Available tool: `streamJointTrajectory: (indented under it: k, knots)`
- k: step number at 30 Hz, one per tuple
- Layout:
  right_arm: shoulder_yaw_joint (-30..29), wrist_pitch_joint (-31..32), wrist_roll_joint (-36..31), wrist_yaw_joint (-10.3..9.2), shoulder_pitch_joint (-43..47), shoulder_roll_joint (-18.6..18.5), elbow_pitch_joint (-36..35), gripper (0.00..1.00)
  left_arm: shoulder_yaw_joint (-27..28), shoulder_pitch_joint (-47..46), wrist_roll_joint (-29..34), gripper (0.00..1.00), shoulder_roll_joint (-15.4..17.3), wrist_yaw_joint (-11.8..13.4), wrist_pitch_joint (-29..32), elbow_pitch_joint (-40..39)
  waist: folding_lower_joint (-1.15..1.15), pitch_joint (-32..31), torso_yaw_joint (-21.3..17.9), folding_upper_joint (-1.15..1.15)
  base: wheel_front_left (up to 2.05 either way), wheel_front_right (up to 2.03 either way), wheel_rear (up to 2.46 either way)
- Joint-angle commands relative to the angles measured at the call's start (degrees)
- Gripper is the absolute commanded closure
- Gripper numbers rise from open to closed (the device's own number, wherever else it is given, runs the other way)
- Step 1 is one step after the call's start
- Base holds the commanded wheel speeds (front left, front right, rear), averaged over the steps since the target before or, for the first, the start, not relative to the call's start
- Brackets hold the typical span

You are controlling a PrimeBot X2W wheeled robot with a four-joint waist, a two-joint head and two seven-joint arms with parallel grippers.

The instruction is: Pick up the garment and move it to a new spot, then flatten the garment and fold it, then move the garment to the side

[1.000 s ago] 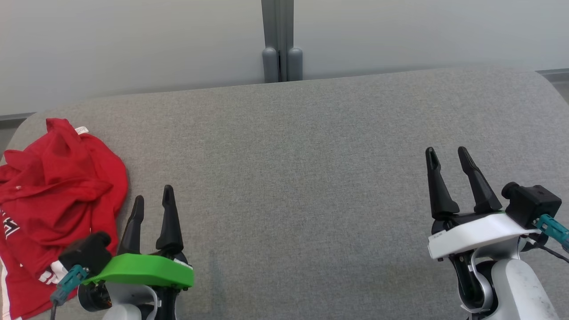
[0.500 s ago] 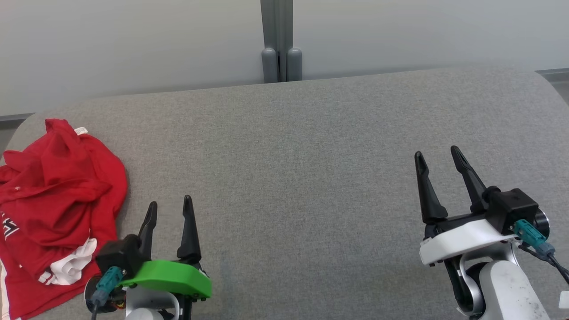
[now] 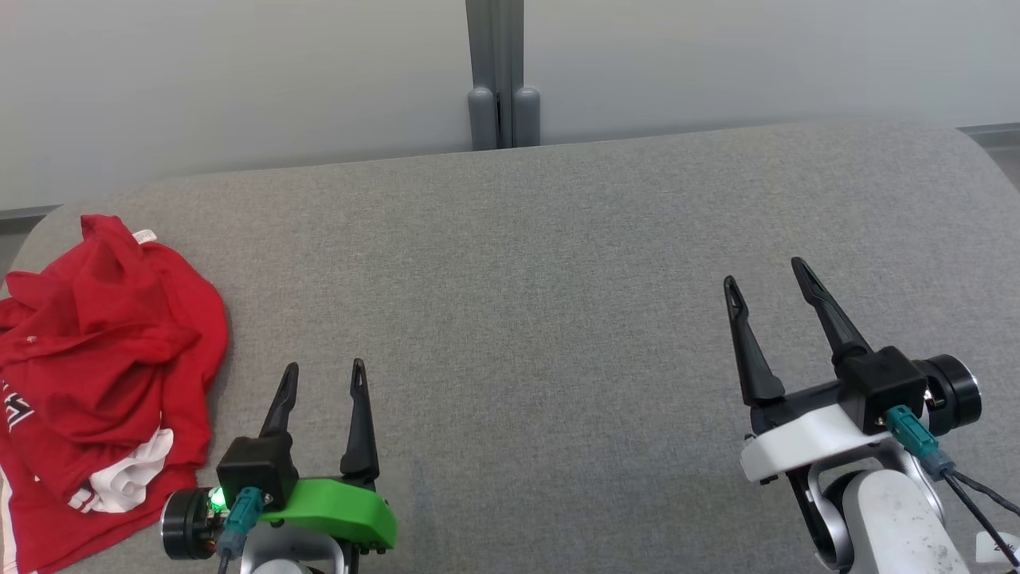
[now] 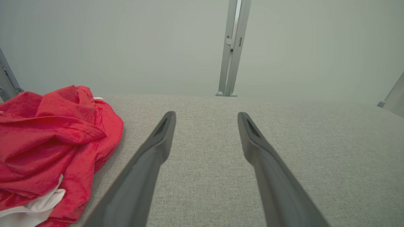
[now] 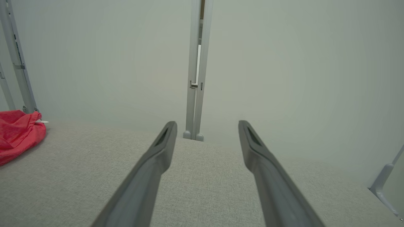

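The garment, a red crumpled heap with white lettering and a white inner layer showing at its near side, lies at the far left end of the grey padded surface, its edge reaching the surface's rounded left corner; a small white label pokes out at its far tip. The left gripper, on a green housing, hovers just to the right of the heap, apart from it, with its two dark fingers spread and pointing away from the robot; between it and the red cloth there is a narrow strip of bare grey fabric. In the left wrist view the heap sits to the left of the left finger, humped higher than the surface around it. The right gripper, on a white housing, stands well apart on the right half of the surface, its jaws likewise spread wide and holding nothing; a wide stretch of grey fabric separates the two grippers. Behind the surface run pale wall panels, joined by a grey metal post whose two rounded feet stand at the far edge, near the middle; the right wrist view shows further grey frame uprights at the far left, behind the garment, and another bracket at the lower right.
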Motion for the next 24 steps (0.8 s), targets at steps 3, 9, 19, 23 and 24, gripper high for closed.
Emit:
streamJointTrajectory:
  k: [3,9,19,23,24]
  knots:
    - [0.42,-0.82,-3.04,0.01,-0.77,-0.02,-0.91,0.0,-1.11,-1.07,2.37,0.0,0.79,0.78,-0.86,0.18,0.0,-0.07,0.05,0.0,0.0,0.0,0.0]
    - [0.96,-1.6,-5.34,0.01,-0.57,0.03,-1.12,0.0,-0.08,-0.47,2.43,0.0,-0.4,0.19,-1.63,-0.06,0.0,-0.03,0.1,0.0,0.0,0.0,0.0]
    - [1.66,-2.68,8.06,0.01,0.68,0.09,0.01,0.0,4.43,1.71,1.33,0.0,-2.91,-4.56,-2.73,-2.05,0.0,0.18,0.05,0.0,0.0,0.0,0.0]
    - [2.62,-3.18,12.04,0.01,1.21,0.08,1.53,0.0,6.02,2.47,1.52,0.0,-3.33,-6.47,-3.12,-1.6,0.0,0.13,-0.04,0.0,0.0,0.0,0.0]
    - [2.61,-3.2,13.52,0.01,1.33,0.08,1.87,0.0,6.45,2.65,1.27,0.0,-3.36,-6.82,-3.19,-1.47,0.0,0.11,-0.07,0.0,0.0,0.0,0.0]
